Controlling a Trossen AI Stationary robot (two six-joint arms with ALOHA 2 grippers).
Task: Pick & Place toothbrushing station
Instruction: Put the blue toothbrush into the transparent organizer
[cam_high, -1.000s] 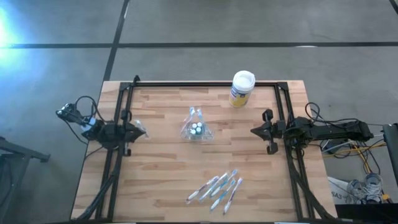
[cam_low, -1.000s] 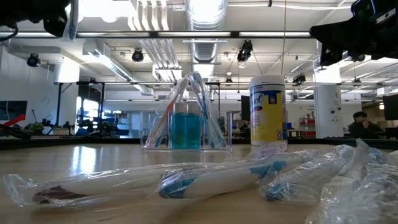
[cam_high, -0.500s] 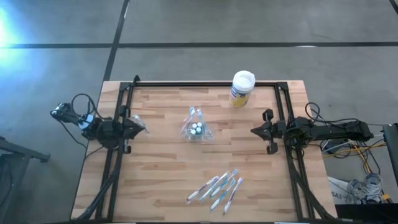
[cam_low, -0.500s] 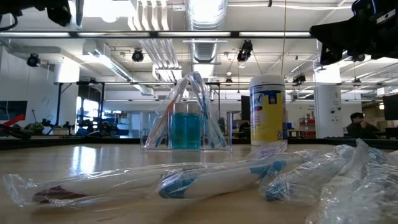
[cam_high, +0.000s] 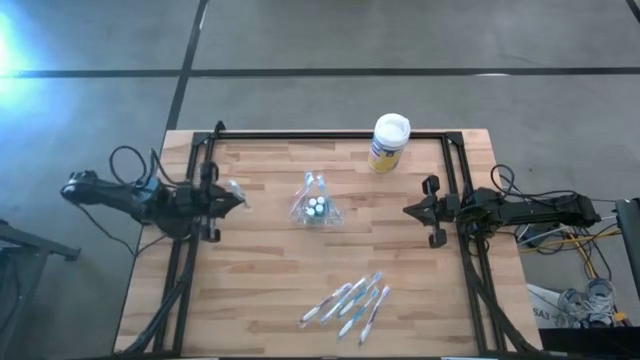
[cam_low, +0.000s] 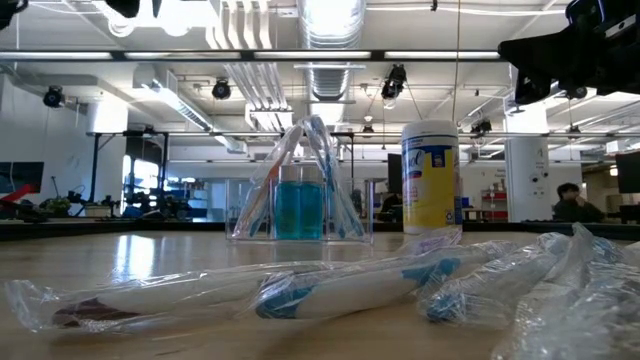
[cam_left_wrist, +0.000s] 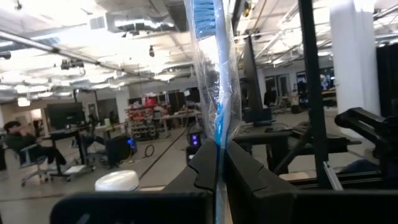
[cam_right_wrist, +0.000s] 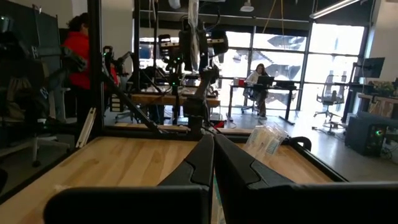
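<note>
The clear plastic holder (cam_high: 315, 206) stands on its base mid-table, with white-capped teal tubes inside and toothbrushes leaning in it; it also shows in the low view (cam_low: 300, 205). Several wrapped toothbrushes (cam_high: 350, 300) lie flat near the front edge. My left gripper (cam_high: 238, 197) hovers over the table's left side, left of the holder, shut on one wrapped toothbrush (cam_left_wrist: 214, 81). My right gripper (cam_high: 408, 211) waits shut at the right side, holding nothing. My left gripper pinches the wrapped toothbrush between its two fingers, on the shaft below the blue-bristled head (cam_left_wrist: 219, 135). The fingers reach in about level from the table's left and lie across the brush. The brush stands upright, head up, lifted clear of the table; the part below the fingers is hidden.
A white-lidded canister (cam_high: 389, 142) with a yellow-blue label stands at the far edge, right of centre. Black frame rails (cam_high: 330, 134) run along the far, left and right edges. Bare wood lies between the holder and the loose toothbrushes. People sit in the room beyond.
My left gripper has risen with the wrapped toothbrush, leaving the top of the low view. It has also swung a little toward the far edge and the holder. The toothbrush stays pinched and upright.
</note>
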